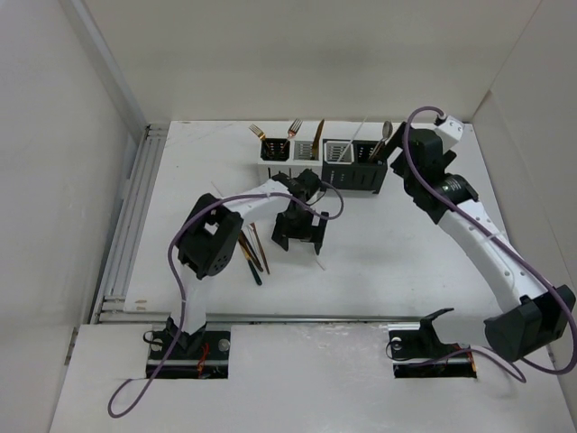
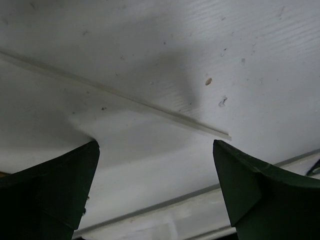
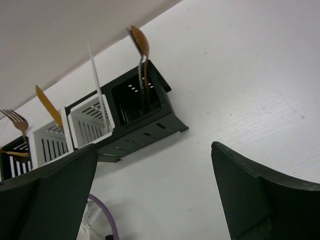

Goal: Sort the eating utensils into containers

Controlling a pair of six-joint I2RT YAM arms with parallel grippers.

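The containers [image 1: 325,162], two black and two white boxes joined in a row, stand at the back of the table. They hold copper forks [image 1: 294,129], a gold knife [image 1: 317,135], a white stick [image 1: 357,135] and spoons [image 1: 386,133]. In the right wrist view the black end box [image 3: 145,102] holds a copper spoon and a silver utensil. A thin white stick [image 2: 125,97] lies flat on the table just beyond my open, empty left gripper [image 2: 155,145]. My right gripper [image 3: 154,147] is open and empty, near the row's right end.
Several dark and copper utensils [image 1: 251,253] lie loose on the table left of my left gripper [image 1: 298,240]. White walls enclose the table on the left, back and right. A metal rail [image 1: 270,317] runs along the near edge. A purple cable [image 3: 107,220] hangs nearby.
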